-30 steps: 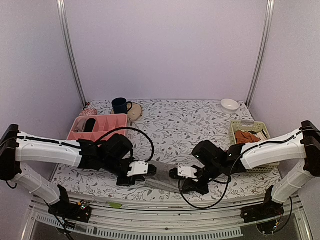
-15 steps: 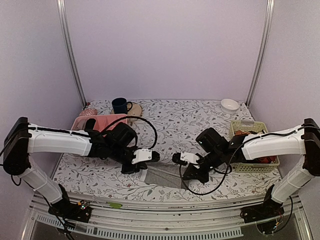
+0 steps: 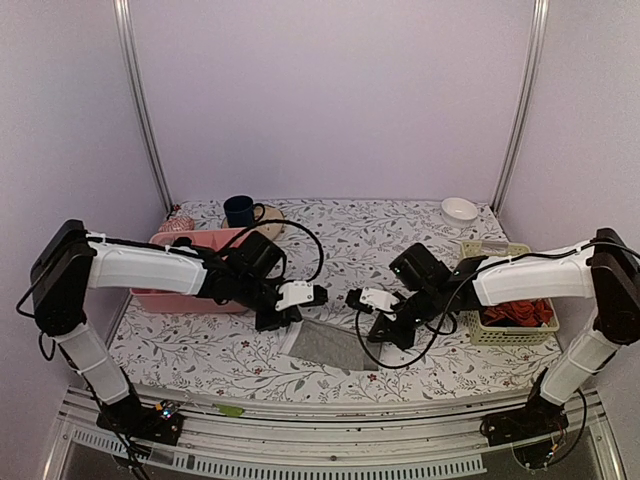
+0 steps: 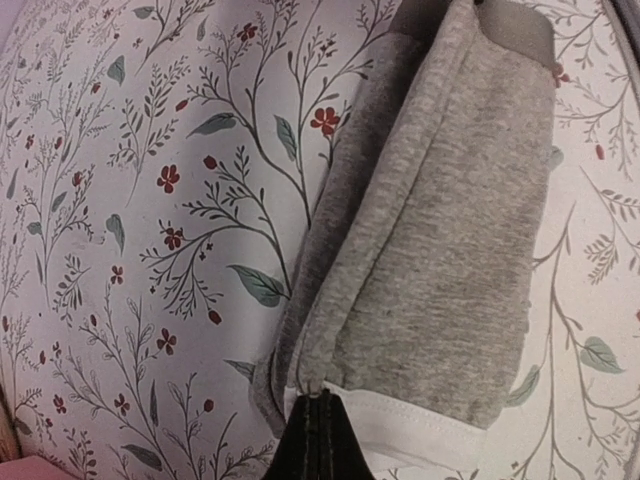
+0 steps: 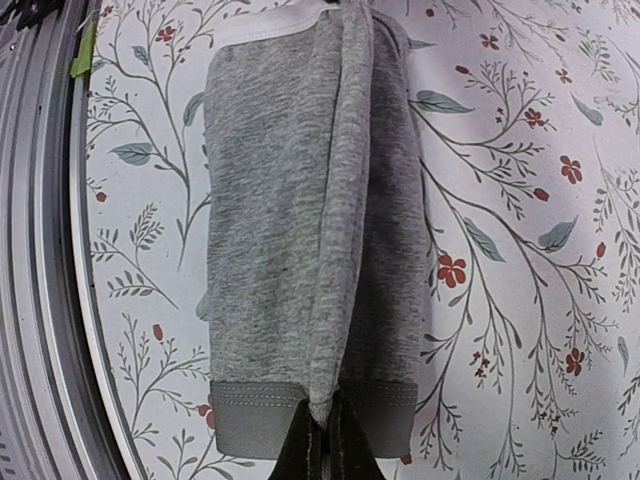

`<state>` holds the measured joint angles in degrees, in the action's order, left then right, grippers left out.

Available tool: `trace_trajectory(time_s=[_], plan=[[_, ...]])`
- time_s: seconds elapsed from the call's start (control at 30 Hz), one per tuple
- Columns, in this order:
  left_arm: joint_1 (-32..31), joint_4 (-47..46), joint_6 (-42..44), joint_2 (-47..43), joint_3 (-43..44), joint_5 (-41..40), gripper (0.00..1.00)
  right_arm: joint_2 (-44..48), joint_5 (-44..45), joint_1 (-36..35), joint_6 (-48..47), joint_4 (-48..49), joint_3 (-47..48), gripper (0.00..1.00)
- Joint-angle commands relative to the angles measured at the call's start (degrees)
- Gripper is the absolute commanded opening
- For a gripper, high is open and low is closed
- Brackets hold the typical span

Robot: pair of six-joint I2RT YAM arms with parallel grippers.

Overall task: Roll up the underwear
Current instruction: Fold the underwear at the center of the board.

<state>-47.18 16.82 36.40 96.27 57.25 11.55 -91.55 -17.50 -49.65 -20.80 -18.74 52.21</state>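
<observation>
The underwear (image 3: 333, 343) lies folded into a narrow grey strip on the floral tabletop (image 3: 350, 240), stretched flat between the two hands. The left hand (image 4: 320, 438) has its fingers pressed together on the pale hem (image 4: 400, 432), right at its tips, and the cloth runs away from it in two overlapping layers. The right hand (image 5: 322, 440) is likewise clamped on the opposite end, its fingers closed on the darker waistband (image 5: 250, 420), where a raised fold runs straight out from the fingertips along the strip. Behind the left hand, under its arm, sits a pink tray (image 3: 190, 245), and farther back a dark blue mug (image 3: 240, 210). Beyond the right hand's wrist is a pale basket (image 3: 505, 335) holding orange-red garments (image 3: 515, 312), with a white bowl (image 3: 460, 210) farther back.
</observation>
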Motion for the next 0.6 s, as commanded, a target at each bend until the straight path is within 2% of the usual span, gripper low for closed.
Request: trace_trajectory(time_s=[0.0, 0.3, 0.47, 0.53, 0.57], plan=[[2.0, -0.3, 1.2, 2.7, 2.2, 0.8, 0.00, -2.6, 1.1, 1.9, -0.1, -0.4, 2.3, 0.00], [2.9, -0.5, 0.9, 7.0, 3.0, 0.4, 0.00, -9.1, 1.1, 2.1, -0.1, -1.6, 6.0, 0.00], [2.9, -0.9, 0.2, 8.1, 4.0, -0.9, 0.00, -9.7, 2.2, 2.2, 0.3, -2.4, 6.5, 0.00], [2.9, -1.0, -0.2, 7.7, 3.9, -1.3, 0.00, -9.0, 2.6, 2.1, 0.5, -2.8, 6.7, 0.04], [2.9, -1.1, -0.6, 7.4, 3.9, -1.7, 0.03, -8.4, 2.9, 2.2, 0.7, -3.0, 6.7, 0.07]])
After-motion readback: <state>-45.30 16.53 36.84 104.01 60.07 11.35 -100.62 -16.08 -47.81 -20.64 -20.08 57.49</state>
